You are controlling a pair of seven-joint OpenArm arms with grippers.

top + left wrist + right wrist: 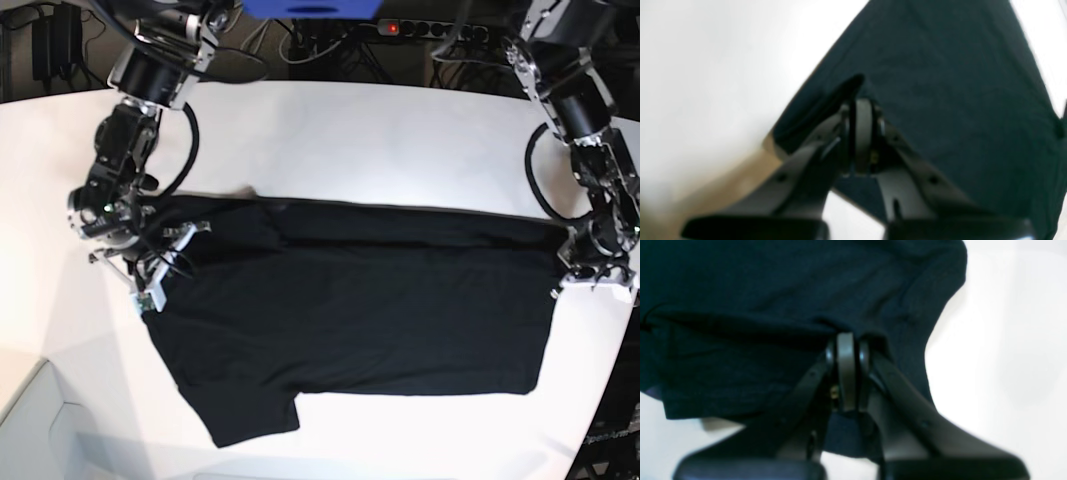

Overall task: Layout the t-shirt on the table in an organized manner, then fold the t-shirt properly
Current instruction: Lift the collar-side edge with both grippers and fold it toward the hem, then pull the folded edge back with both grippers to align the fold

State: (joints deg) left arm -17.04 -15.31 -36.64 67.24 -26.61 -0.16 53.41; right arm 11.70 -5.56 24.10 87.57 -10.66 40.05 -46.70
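**Two grippers clamped on one edge, shirt stretched between them**

Two closed sets of jaws, that's what I'm reading. Left wrist view first: my left gripper (863,110) is clenched tight on a fold of the black t-shirt (940,100), and the cloth runs away from the fingertips up and to the right, with bare white table (706,83) off to the left. It's blurred, but the pinch on fabric is plain enough.

Right wrist view now: my right gripper (846,346) is likewise clamped on the t-shirt (773,306), biting a ridge of cloth that bunches just ahead of the tips. Fabric fills the left and top; the table (1007,356) shows white on the right.

Base view: the t-shirt (360,310) lies plain side up across the table (350,140), long axis running side to side, a sleeve trailing toward the near edge. The right gripper (160,262) holds the end on this picture's left, the left gripper (592,268) the end on its right, both on the far edge, well apart. No print in sight.

So the shirt lies between my arms and toward the near edge from both. I judge this as laying out or an early fold; either way both arms must travel together, or that far edge will sag or skew.
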